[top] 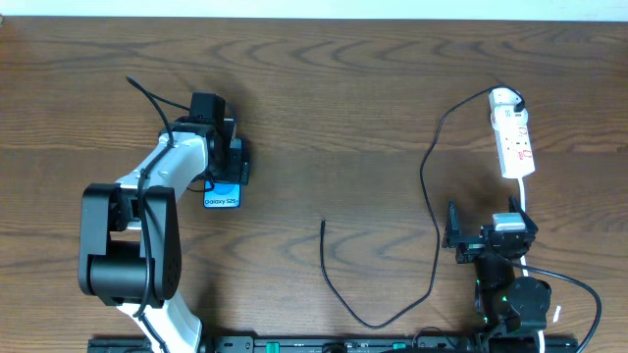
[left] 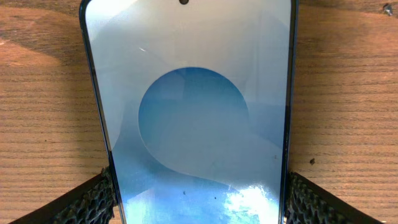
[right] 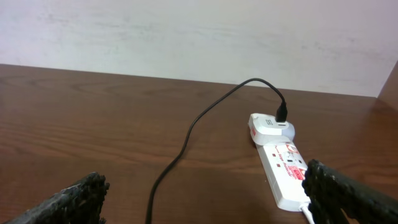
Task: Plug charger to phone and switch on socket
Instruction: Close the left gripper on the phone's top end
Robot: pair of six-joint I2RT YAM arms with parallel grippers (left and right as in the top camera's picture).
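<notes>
Well, charger (top: 424, 175) in socket (top: 512, 142) (phone (left: 196, 112) within left claw (left: 198, 190)).

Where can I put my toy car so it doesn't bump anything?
Biggest bare patch: the middle of the table, between the phone and the charger's loop. The far edge above them is bare too. Crowded: the right side, where socket, charger and right gripper sit close, and around the phone, under the left gripper.

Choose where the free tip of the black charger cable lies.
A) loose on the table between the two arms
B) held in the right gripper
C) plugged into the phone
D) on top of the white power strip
A: the charger tip lies loose on the table, well apart from the phone.
</notes>
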